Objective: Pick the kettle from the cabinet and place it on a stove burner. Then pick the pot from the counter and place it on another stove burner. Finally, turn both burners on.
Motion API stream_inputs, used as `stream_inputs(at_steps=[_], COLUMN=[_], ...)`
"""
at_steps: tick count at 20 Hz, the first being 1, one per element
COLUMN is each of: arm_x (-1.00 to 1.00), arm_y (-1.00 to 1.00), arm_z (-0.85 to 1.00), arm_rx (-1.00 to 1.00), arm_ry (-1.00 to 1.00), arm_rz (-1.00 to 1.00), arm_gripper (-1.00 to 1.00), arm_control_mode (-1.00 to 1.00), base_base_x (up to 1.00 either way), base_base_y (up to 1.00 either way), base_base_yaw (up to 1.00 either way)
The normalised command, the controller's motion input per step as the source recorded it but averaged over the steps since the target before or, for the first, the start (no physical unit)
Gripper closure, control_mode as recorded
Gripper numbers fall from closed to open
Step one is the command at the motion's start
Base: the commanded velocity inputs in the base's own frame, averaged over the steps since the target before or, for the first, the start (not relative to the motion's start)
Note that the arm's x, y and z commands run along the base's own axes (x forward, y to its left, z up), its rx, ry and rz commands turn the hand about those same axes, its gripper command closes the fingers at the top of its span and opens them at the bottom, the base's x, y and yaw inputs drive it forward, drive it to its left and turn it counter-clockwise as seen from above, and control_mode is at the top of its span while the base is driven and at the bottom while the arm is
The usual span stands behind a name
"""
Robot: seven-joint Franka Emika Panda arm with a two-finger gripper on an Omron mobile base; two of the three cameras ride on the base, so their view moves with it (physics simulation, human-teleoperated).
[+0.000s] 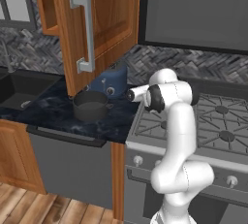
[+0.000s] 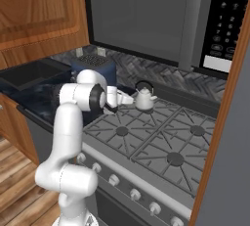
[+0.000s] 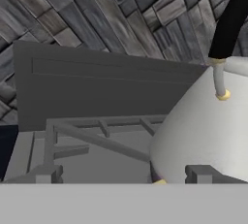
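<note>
Four burners sit under grey grates on the grey steel range [image 2: 161,142], and the white kettle [image 2: 144,98] stands upright on the rear burner nearest the counter [image 1: 58,114]. That dark marbled worktop runs beside the range, carrying the dark grey pot [image 1: 90,105] with the blue toaster [image 1: 112,82] just behind it. Above the pot the wooden cabinet [image 1: 104,19] door hangs open, and a herringbone backsplash [image 1: 193,63] lines the wall behind the range. The arm reaches level across the range's counter-side edge toward the kettle, with the gripper [image 2: 124,99] just beside it, jaws spread and grasping nothing.
</note>
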Motion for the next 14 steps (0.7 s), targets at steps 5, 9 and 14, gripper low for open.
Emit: stream_inputs(at_steps=[5, 9, 14], arm_x=[0.0, -0.04, -0.18], arm_y=[-0.34, -0.32, -0.21], arm_z=[-0.34, -0.35, -0.24], arm_rx=[0.01, 0.01, 0.0], arm_ry=[0.0, 0.0, -0.01], arm_rz=[-0.05, -0.05, -0.05], arm_gripper=[-1.0, -1.0, -1.0], arm_control_mode=[-1.0, -1.0, -1.0], base_base_x=[0.0, 0.0, 0.0], base_base_y=[0.0, 0.0, 0.0], base_base_yaw=[0.0, 0.0, 0.0])
